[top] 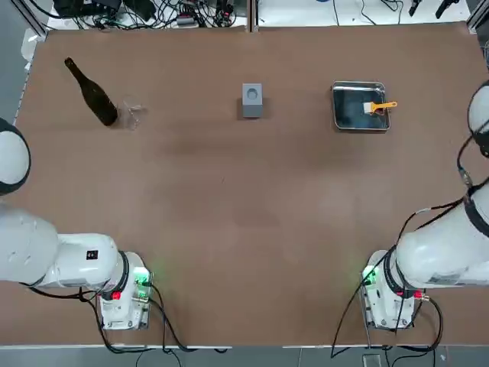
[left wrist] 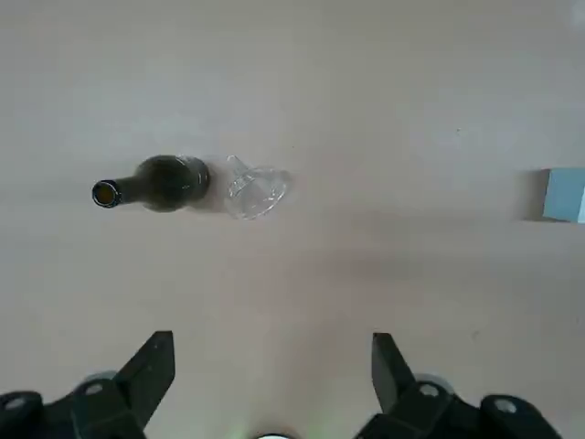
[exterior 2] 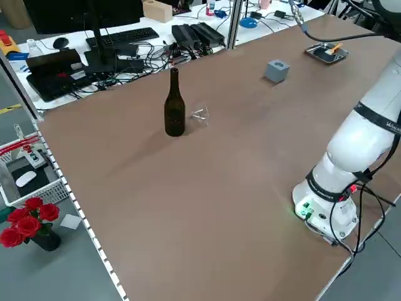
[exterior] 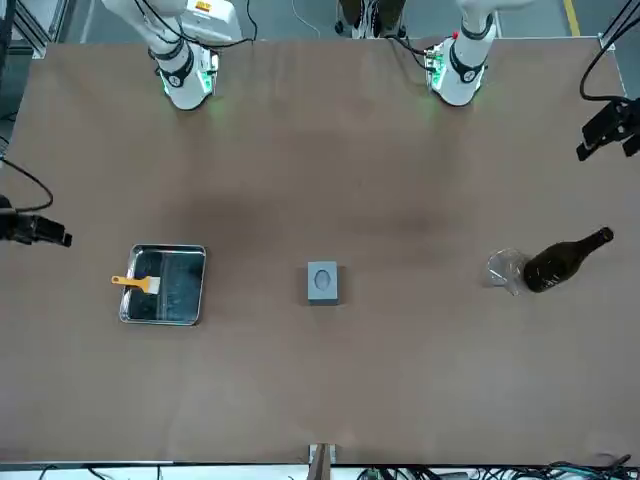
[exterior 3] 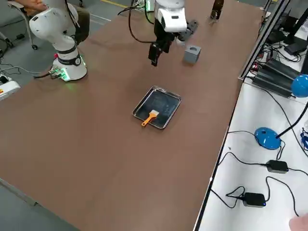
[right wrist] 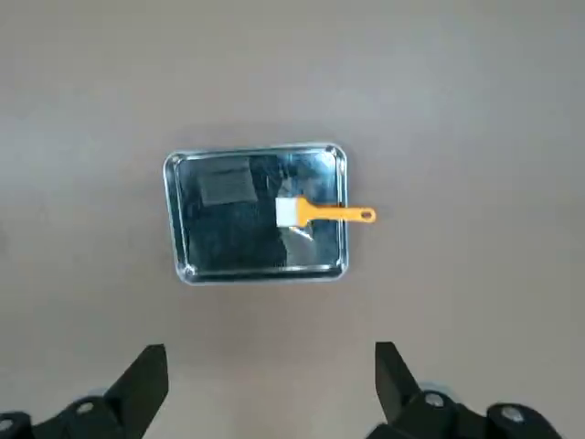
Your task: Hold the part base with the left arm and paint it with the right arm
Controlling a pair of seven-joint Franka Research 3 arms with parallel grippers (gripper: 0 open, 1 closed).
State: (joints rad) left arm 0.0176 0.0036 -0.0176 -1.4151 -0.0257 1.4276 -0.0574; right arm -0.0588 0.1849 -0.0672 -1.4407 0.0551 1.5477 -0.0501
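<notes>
Grey Block Waits at Table's Far Side

The part base (top: 252, 101) stands recess up on the brown table (top: 229, 199), between the shiny tray (top: 361, 107) and a dark bottle (top: 95, 99) standing upright. An orange-handled brush (right wrist: 324, 212) rests over the tray's edge. My left gripper (left wrist: 272, 380) and right gripper (right wrist: 271, 384) hang above the table, jaws spread, holding nothing.

Built of smooth, rounded white segments (top: 435, 252) behind the left pincer (left wrist: 272, 337) and the right pincer (right wrist: 272, 347), with black bands (top: 478, 218) around joints and black cables (top: 405, 229) looping behind the pincers. Tipped with angular black fingers (left wrist: 151, 375), with round, silvery screws (left wrist: 429, 390) behind each pincer's fingertips. Farthest from the pincers, glows green at both white bases (top: 126, 312) beside red patches (top: 116, 295), with a dark square marking (top: 92, 254) near the left one.
</notes>
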